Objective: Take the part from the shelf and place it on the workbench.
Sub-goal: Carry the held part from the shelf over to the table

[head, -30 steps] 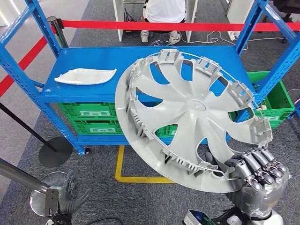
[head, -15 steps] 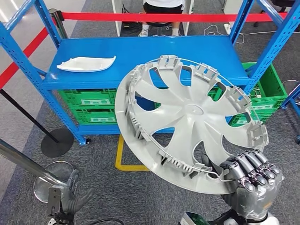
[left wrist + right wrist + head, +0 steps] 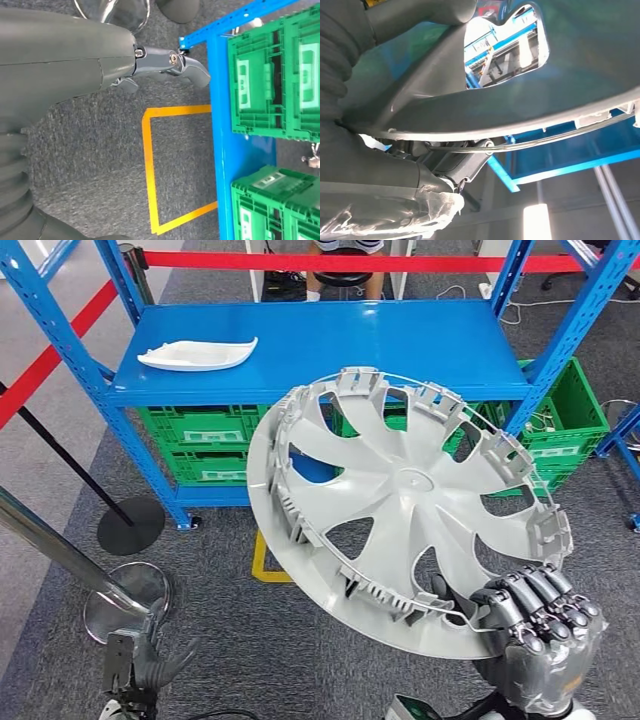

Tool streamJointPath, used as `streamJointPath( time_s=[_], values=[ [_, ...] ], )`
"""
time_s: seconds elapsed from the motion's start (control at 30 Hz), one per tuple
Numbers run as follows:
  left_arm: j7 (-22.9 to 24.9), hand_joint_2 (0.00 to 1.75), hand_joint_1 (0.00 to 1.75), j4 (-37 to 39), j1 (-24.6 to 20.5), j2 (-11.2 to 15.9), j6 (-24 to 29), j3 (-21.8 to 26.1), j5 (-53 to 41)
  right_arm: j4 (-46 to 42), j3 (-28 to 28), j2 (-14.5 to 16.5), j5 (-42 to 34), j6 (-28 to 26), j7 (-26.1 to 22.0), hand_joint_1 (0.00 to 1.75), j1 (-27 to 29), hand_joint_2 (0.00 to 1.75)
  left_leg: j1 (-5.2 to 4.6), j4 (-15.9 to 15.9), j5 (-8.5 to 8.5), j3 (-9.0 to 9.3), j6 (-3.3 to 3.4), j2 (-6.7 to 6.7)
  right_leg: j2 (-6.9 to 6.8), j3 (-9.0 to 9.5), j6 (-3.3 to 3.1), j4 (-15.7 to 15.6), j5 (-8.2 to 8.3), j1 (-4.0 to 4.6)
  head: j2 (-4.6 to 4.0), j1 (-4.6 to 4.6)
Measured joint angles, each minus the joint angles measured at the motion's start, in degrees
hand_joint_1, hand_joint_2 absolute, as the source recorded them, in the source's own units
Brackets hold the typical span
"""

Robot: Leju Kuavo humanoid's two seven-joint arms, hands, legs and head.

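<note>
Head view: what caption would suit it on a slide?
Right robot hand grips a grey hubcap by its rim before a blue shelf.

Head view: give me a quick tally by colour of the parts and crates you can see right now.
Grey: 1, the wheel cover gripped at its rim by the right hand.
White: 1, the curved part on the blue shelf.
Green: at least 3 crates, left stack and right; more may be hidden.
Total: at least 5.
</note>
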Motion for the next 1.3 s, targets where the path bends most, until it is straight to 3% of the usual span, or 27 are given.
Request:
streamJointPath(
  time_s=[0.1, 0.17, 0.23, 0.27, 0.3, 0.33, 0.4, 0.47, 0.5, 0.53, 0.6, 0.67, 0.7, 0.77, 0.8, 0.83, 0.87, 0.9, 0.93, 0.97, 1.03, 1.07, 1.13, 1.17, 1.2, 1.27, 1.3],
  values=[
    [0.0, 1.75, 0.0, 0.3, -0.1, 0.2, 0.0, -0.2, 0.0, 0.0, 0.0, 0.1, 0.0, 0.0, 0.0, 1.75, 0.2, 1.75, 0.09, -0.2, 0.94, -0.74, -0.82, -0.03, 0.06, -0.69, -0.79, -0.9, 0.71, 0.04, -0.01, -0.03],
    [0.0, 1.75, 0.0, 0.4, 0.0, 0.3, 0.0, -0.3, 0.0, 0.0, 0.0, 0.2, 0.0, 0.0, 0.0, 1.75, 0.2, 1.75, 0.15, 2.7, -2.55, -1.95, -1.45, -0.08, -0.07, -1.89, -1.78, -0.8, 1.77, -0.16, -0.01, -0.29],
    [0.0, 1.75, 0.0, 0.5, -0.1, 0.3, 0.0, -0.4, 0.0, 0.0, 0.0, 0.3, 0.0, 0.0, 0.0, 1.75, 0.2, 1.75, 0.23, 10.1, -8.19, -3.94, -1.87, -0.09, -0.16, -3.14, -2.48, -0.6, 2.76, -0.07, 0.0, -0.52],
    [0.0, 1.75, 0.0, 0.6, -0.1, 0.3, 0.0, -0.5, 0.0, 0.0, 0.0, 0.3, 0.0, 0.0, 0.0, 1.75, 0.3, 1.75, 0.25, 13.9, -9.9, -4.74, -1.95, -0.1, -0.18, -3.87, -2.65, -0.4, 3.23, 0.03, 0.0, -0.54],
    [0.0, 1.75, 0.0, 0.7, -0.1, 0.3, 0.0, -0.6, 0.0, 0.0, 0.0, 0.3, 0.0, 0.0, 0.0, 1.75, 0.3, 1.75, 0.23, 16.3, -10.34, -4.91, -1.94, -0.1, -0.18, -4.6, -2.74, -0.2, 3.67, 0.12, 0.0, -0.54],
    [0.0, 1.75, 0.0, 0.7, -0.1, 0.3, 0.0, -0.7, 0.0, 0.0, 0.0, 0.3, 0.0, 0.0, 0.0, 1.75, 0.3, 1.75, 0.21, 16.8, -9.59, -4.23, -1.83, -0.1, -0.17, -5.35, -2.75, 0.0, 4.07, 0.21, 0.0, -0.55],
    [0.0, 1.75, 0.0, 0.9, -0.4, 0.3, -0.1, -0.7, 0.1, 0.0, -0.1, 0.3, 0.0, 0.0, 0.0, 1.75, 0.3, 1.75, 0.12, 12.1, -6.42, -0.16, -1.33, -0.14, -0.06, -6.74, -2.62, 0.5, 4.84, 0.34, 0.0, -0.55],
    [0.0, 1.75, 0.0, 1.1, -0.9, 0.3, -0.3, -0.7, 0.2, 0.0, -0.1, 0.4, -0.1, 0.0, 0.0, 1.75, 0.4, 1.75, -0.09, 4.0, -5.62, 5.13, -0.67, -0.23, 0.01, -7.86, -2.19, 0.8, 5.65, 0.49, 0.0, -0.52],
    [0.0, 1.75, 0.0, 1.3, -1.1, 0.3, -0.3, -0.8, 0.3, -0.1, -0.1, 0.4, -0.1, 0.0, 0.0, 1.75, 0.5, 1.75, -0.21, 1.2, -5.88, 6.7, -0.41, -0.28, 0.0, -8.22, -1.9, 0.8, 6.11, 0.52, 0.0, -0.5],
    [0.0, 1.75, 0.0, 1.5, -1.3, 0.3, -0.4, -0.8, 0.4, -0.1, -0.2, 0.4, -0.2, 0.0, 0.0, 1.75, 0.5, 1.75, -0.35, -0.5, -6.28, 7.44, -0.19, -0.31, -0.02, -8.51, -1.56, 0.8, 6.65, 0.5, 0.0, -0.5],
    [0.0, 1.75, 0.0, 2.2, -1.5, 0.3, -0.4, -0.8, 0.5, -0.3, -0.3, 0.4, -0.3, 0.0, 0.0, 1.75, 0.7, 1.75, -0.41, -0.9, -5.59, 6.93, 0.31, -0.25, -0.02, -8.92, -0.95, 0.5, 7.64, 0.39, 0.0, -0.5],
    [0.0, 1.75, 0.0, 2.7, -1.8, 0.3, -0.5, -0.9, 0.5, -0.5, -0.5, 0.4, -0.4, 0.0, 0.0, 1.75, 1.1, 1.75, -0.2, -1.1, -4.43, 5.85, 1.01, -0.09, 0.03, -9.92, -0.32, 1.6, 5.85, 0.34, -0.01, -0.46],
    [0.0, 1.75, 0.0, 2.9, -2.0, 0.3, -0.6, -0.9, 0.5, -0.6, -0.6, 0.4, -0.5, 0.0, 0.0, 1.75, 1.3, 1.75, -0.06, -1.2, -3.78, 5.19, 1.28, -0.01, 0.03, -10.67, -0.05, 3.6, 3.49, 0.31, -0.02, -0.39],
    [0.0, 1.75, 0.0, 3.3, -2.3, 0.2, -0.6, -1.1, 0.4, -0.8, -0.8, 0.4, -0.6, 0.0, 0.0, 1.75, 1.5, 1.75, -0.05, -1.1, -2.49, 3.65, 1.58, 0.03, 0.02, -12.32, 0.4, 10.7, -2.36, 0.24, -0.01, -0.2],
    [0.0, 1.75, 0.0, 3.5, -2.4, 0.2, -0.7, -1.2, 0.4, -0.9, -0.9, 0.4, -0.6, 0.0, 0.0, 1.75, 1.5, 1.75, -0.06, -1.0, -1.81, 2.79, 1.58, 0.05, 0.02, -12.76, 0.52, 14.3, -3.95, 0.23, -0.01, -0.2],
    [0.0, 1.75, 0.0, 3.7, -2.6, 0.2, -0.7, -1.2, 0.3, -0.9, -0.9, 0.4, -0.7, 0.0, 0.0, 1.75, 1.6, 1.75, -0.07, -1.0, -1.12, 1.88, 1.54, 0.08, 0.02, -12.62, 0.59, 16.7, -4.12, 0.24, 0.0, -0.2],
    [0.0, 1.75, 0.0, 3.9, -2.7, 0.2, -0.7, -1.3, 0.2, -1.0, -1.0, 0.4, -0.7, 0.0, 0.0, 1.75, 1.6, 1.75, -0.08, -0.9, -0.47, 0.99, 1.47, 0.12, 0.02, -11.63, 0.59, 17.2, -2.91, 0.24, 0.0, -0.2],
    [0.0, 1.75, 0.0, 4.1, -2.8, 0.2, -0.7, -1.3, 0.1, -1.0, -1.1, 0.4, -0.7, 0.0, 0.0, 1.75, 1.7, 1.75, -0.07, -0.8, 0.18, 0.13, 1.37, 0.14, 0.02, -9.65, 0.52, 15.7, -1.04, 0.24, -0.01, -0.21],
    [0.0, 1.75, 0.0, 4.2, -2.9, 0.2, -0.8, -1.3, 0.1, -1.1, -1.2, 0.4, -0.7, 0.0, 0.0, 1.75, 1.7, 1.75, -0.07, -0.7, 0.81, -0.61, 1.21, 0.13, 0.02, -6.8, 0.43, 12.3, 0.38, 0.23, -0.01, -0.21],
    [0.0, 1.75, 0.0, 4.3, -3.0, 0.2, -0.8, -1.3, 0.0, -1.2, -1.3, 0.4, -0.7, 0.0, 0.0, 1.75, 1.7, 1.75, -0.14, -0.6, 1.41, -1.24, 0.98, 0.1, 0.01, -3.26, 0.31, 7.6, 0.63, 0.28, -0.01, -0.21],
    [0.0, 1.75, 0.0, 4.4, -3.2, 0.2, -0.8, -1.3, 0.0, -1.5, -1.4, 0.5, -0.7, 0.0, 0.0, 1.75, 1.7, 1.75, -0.23, -0.7, 2.82, -1.93, 0.48, 0.02, 0.1, 1.55, -0.19, 0.2, -0.49, 0.45, -0.01, -0.27],
    [0.0, 1.75, 0.0, 4.4, -3.2, 0.2, -0.8, -1.3, 0.0, -1.6, -1.4, 0.5, -0.7, 0.0, 0.0, 1.75, 1.7, 1.75, -0.23, -0.9, 3.58, -2.14, 0.2, 0.01, 0.17, 2.18, -0.5, -1.5, -0.96, 0.61, -0.01, -0.23],
    [0.0, 1.75, 0.0, 4.6, -3.1, 0.3, -0.8, -1.3, 0.0, -1.7, -1.6, 0.5, -0.8, 0.0, 0.0, 1.75, 1.8, 1.75, -0.09, -1.2, 4.33, -2.59, -0.44, -0.06, 0.21, 0.76, -1.41, -1.5, -0.05, 0.64, -0.01, -0.12],
    [0.0, 1.75, 0.0, 4.7, -3.0, 0.3, -0.8, -1.3, 0.0, -1.7, -1.7, 0.5, -0.8, 0.0, 0.0, 1.75, 1.8, 1.75, -0.04, -0.5, 3.04, -2.97, -0.83, -0.1, 0.16, 0.09, -2.0, -1.5, 0.55, 0.58, 0.0, -0.23],
    [0.0, 1.75, 0.0, 4.8, -2.9, 0.3, -0.8, -1.3, 0.0, -1.7, -1.8, 0.5, -0.8, 0.0, 0.0, 1.75, 1.8, 1.75, 0.0, 1.2, 0.53, -3.5, -1.19, -0.13, 0.1, -0.5, -2.55, -1.5, 1.29, 0.46, 0.0, -0.39],
    [0.0, 1.75, 0.0, 5.0, -2.8, 0.3, -0.7, -1.4, 0.0, -1.7, -1.9, 0.6, -0.8, 0.0, 0.0, 1.75, 1.9, 1.75, 0.11, 8.1, -6.42, -4.93, -1.74, -0.14, 0.08, -2.03, -3.13, -1.4, 2.86, 0.4, 0.0, -0.67],
    [0.0, 1.75, 0.0, 5.0, -2.9, 0.3, -0.6, -1.4, 0.0, -1.7, -2.0, 0.6, -0.8, 0.0, 0.0, 1.75, 1.9, 1.75, 0.14, 12.2, -8.67, -5.53, -1.9, -0.14, 0.07, -2.93, -3.17, -1.2, 3.64, 0.4, 0.0, -0.7]
  ],
)
